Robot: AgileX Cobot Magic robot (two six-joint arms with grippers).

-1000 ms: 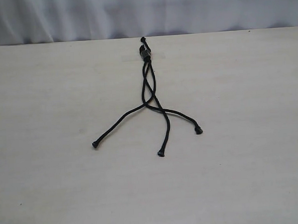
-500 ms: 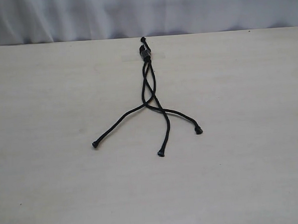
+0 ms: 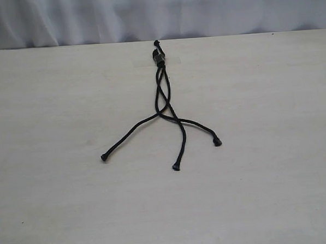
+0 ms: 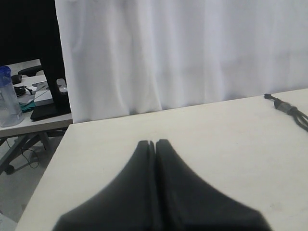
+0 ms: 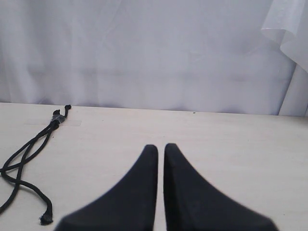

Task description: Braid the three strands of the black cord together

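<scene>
Seemingly closed, left hand (image 4: 155,143) and right hand (image 5: 160,147) flank black cord (image 3: 164,100).

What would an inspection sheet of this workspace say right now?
Surface: pale matte table.
Job's things: black cord lies flat, knotted head near the far edge; the three strands cross loosely below it, then splay apart, barely braided.
Clutter: nothing seen.
Grippers: left gripper and right gripper both shut, empty, neither touching the cord.
Cables: dark ones on the side desk and hanging below it.
Surroundings: white curtain behind; side desk with a clear jug in the left wrist view.
</scene>
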